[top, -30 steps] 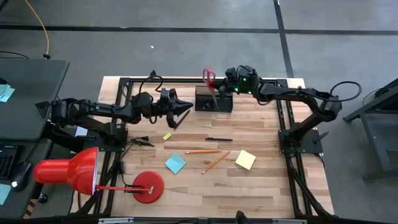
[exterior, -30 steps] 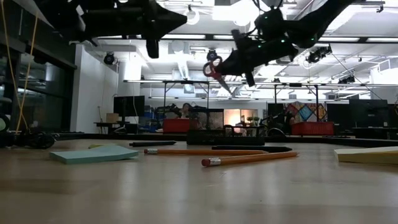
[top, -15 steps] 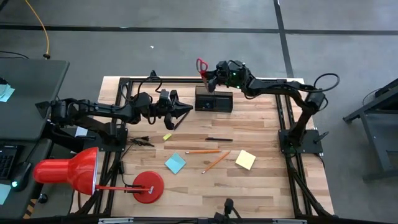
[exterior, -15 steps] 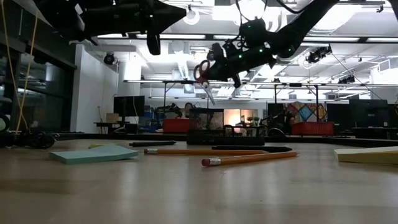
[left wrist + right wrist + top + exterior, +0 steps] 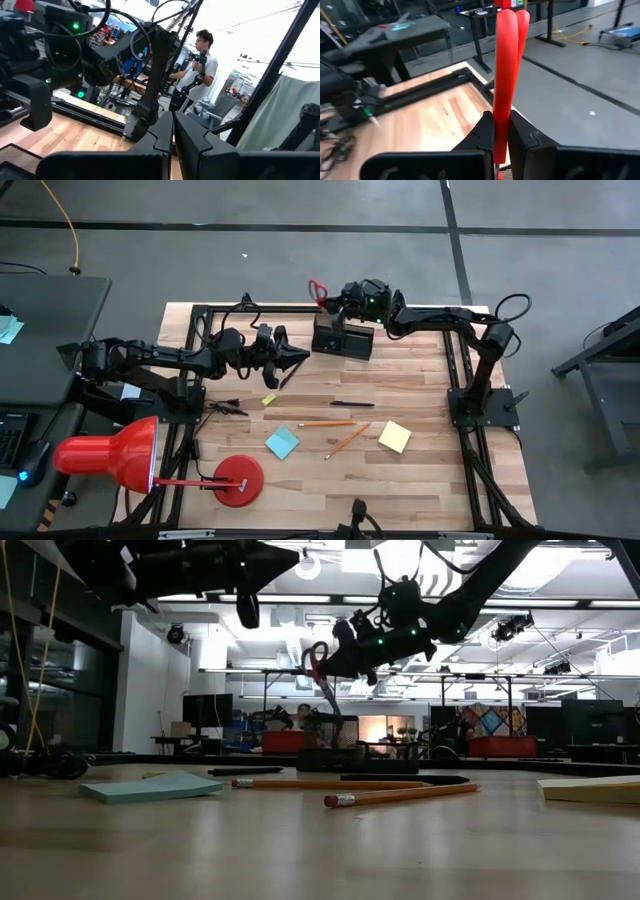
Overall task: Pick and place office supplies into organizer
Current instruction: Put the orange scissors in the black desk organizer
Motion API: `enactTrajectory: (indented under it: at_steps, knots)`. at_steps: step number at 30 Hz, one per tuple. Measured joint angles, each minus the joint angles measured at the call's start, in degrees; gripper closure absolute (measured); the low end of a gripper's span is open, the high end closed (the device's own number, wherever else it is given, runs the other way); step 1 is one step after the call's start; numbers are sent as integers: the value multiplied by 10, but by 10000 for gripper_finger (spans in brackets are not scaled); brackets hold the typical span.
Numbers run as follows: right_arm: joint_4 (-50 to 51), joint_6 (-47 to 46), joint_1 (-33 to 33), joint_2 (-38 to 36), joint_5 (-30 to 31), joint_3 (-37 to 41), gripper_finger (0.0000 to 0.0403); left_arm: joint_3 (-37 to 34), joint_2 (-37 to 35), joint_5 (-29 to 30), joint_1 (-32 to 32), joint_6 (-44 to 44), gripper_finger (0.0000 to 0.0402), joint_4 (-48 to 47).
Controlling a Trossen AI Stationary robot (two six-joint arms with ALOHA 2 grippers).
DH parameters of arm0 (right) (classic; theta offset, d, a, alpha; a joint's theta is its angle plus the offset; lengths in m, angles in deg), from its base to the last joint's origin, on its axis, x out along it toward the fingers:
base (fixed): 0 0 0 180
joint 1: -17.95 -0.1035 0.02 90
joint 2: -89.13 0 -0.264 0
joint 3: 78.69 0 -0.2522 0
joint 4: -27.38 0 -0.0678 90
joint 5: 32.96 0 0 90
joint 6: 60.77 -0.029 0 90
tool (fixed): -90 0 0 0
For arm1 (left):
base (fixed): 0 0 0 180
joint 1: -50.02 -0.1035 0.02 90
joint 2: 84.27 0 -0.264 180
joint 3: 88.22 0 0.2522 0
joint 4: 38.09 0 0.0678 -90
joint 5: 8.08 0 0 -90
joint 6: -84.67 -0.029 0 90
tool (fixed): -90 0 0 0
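The right gripper (image 5: pixel 335 302) holds the red-handled scissors (image 5: pixel 319 289) above the far-left end of the black organizer (image 5: pixel 343 340), its fingers clamped on them; in the low view the scissors (image 5: pixel 322 680) hang with the red handles up and the blades slanting down toward the organizer (image 5: pixel 358 760), long axis near upright but tilted; the right wrist view shows the red handles (image 5: pixel 507 75) rising straight out from between the fingers. The left gripper (image 5: pixel 296 356) hovers left of the organizer, fingers pressed together on nothing. On the table lie two orange pencils, one (image 5: pixel 325 423) running left-right and one (image 5: pixel 347 441) diagonal; one black pen (image 5: pixel 352 403) running left-right; one blue sticky-note pad (image 5: pixel 282 443); one yellow sticky-note pad (image 5: pixel 394 436); one tiny yellow block (image 5: pixel 268 399).
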Motion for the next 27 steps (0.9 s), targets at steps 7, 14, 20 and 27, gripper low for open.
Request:
enactTrajectory:
  at_steps: [7,14,20,27]
  knots:
    - [-60,11,-11,0,12,0,398,0,0,-9,0,-3,395,2]
    - [-27,60,0,0,79,0,398,0,0,-10,0,-4,395,0]
    - [-13,67,18,17,67,2,398,0,0,-12,0,-2,395,-8]
    - [-53,47,9,67,37,3,398,0,0,-15,0,3,395,-10]
